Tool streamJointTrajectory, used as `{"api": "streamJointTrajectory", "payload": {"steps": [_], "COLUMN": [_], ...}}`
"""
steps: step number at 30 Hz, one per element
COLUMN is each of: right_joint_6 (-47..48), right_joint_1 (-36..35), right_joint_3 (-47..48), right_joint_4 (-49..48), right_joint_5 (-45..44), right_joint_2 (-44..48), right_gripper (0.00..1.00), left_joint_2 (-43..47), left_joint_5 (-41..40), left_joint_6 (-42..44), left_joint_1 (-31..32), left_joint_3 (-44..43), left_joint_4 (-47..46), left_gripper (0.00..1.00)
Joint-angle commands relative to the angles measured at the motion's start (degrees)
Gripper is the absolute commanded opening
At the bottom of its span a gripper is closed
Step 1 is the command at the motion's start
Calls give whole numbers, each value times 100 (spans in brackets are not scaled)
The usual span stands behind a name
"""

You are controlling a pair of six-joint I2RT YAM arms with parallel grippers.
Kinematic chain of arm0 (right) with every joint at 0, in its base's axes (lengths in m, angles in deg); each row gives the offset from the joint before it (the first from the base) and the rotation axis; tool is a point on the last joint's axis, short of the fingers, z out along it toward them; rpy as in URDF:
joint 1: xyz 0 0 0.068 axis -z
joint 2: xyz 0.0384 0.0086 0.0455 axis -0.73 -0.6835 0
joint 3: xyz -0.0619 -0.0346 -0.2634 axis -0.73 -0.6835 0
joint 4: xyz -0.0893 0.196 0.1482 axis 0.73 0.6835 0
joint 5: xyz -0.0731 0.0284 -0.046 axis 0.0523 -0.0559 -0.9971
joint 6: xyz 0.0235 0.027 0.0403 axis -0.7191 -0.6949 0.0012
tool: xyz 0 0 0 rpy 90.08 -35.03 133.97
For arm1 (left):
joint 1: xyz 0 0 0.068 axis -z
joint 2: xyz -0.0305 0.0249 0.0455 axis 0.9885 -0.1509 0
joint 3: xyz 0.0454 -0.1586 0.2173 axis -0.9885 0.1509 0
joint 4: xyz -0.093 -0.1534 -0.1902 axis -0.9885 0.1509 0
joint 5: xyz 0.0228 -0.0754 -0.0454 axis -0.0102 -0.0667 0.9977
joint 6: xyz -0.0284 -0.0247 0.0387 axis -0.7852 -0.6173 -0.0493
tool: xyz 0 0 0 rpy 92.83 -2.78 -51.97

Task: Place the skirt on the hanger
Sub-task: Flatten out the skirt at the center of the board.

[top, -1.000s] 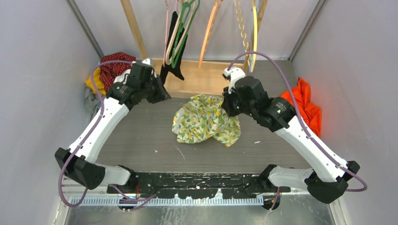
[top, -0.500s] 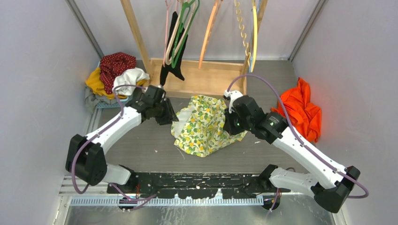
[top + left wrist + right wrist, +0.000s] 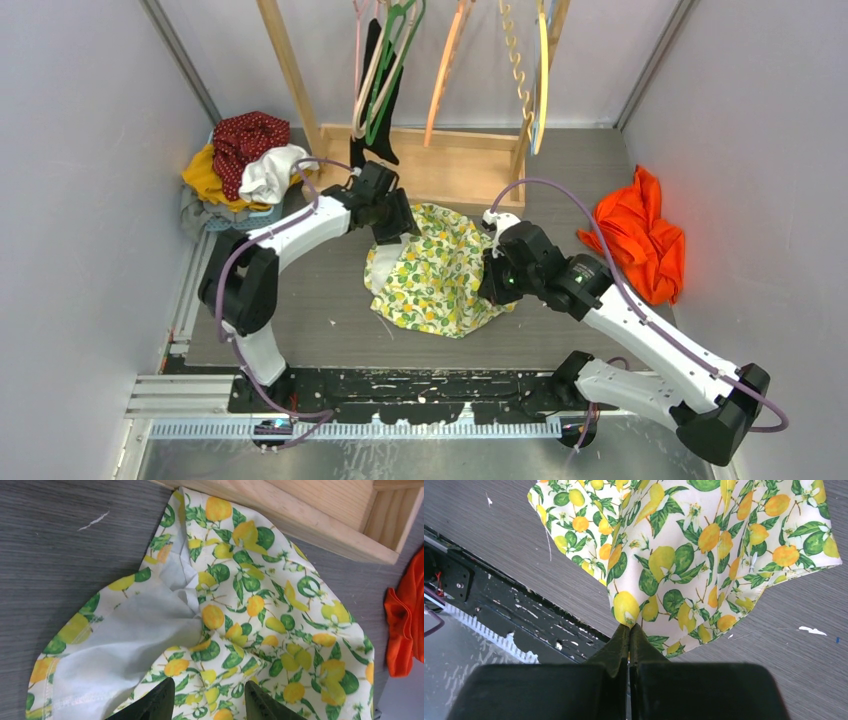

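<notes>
While the right claw point(image 3: 629, 626) pinches, one skirt point(image 3: 438, 282) sprawls.

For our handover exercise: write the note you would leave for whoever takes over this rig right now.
Right end effector shut on an edge of the skirt.
Left end effector open above the skirt's white lining, gripping nothing.
Skirt lies bunched on the table before the wooden rack; hangers hang above.
Done: one grasp.
Left: second grasp, fetch a hanger, mount the skirt.
</notes>
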Motion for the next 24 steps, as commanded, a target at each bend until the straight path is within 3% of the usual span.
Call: {"api": "streamJointTrajectory", "payload": {"steps": [1, 16, 20, 24], "right_joint_6": [-41, -26, -29, -18], "right_joint_1": [20, 15, 20, 20], "right_joint_3": [10, -108, -122, -134], "right_joint_4": [-279, -430, -447, -469], "right_joint_5": [95, 226, 230, 237], "right_joint_2": [117, 148, 171, 163], "right_gripper": [1, 1, 1, 1], "left_joint_2": [-322, -940, -1025, -995], "left_joint_5": [-226, -290, -202, -143], "left_joint_6": [-122, -219, -233, -235], "left_joint_1": [22, 79, 91, 93], "left_joint_3": [-376, -671, -710, -623], "left_joint_4": [-79, -206, -265, -382], "left_gripper": [54, 49, 38, 21]}}
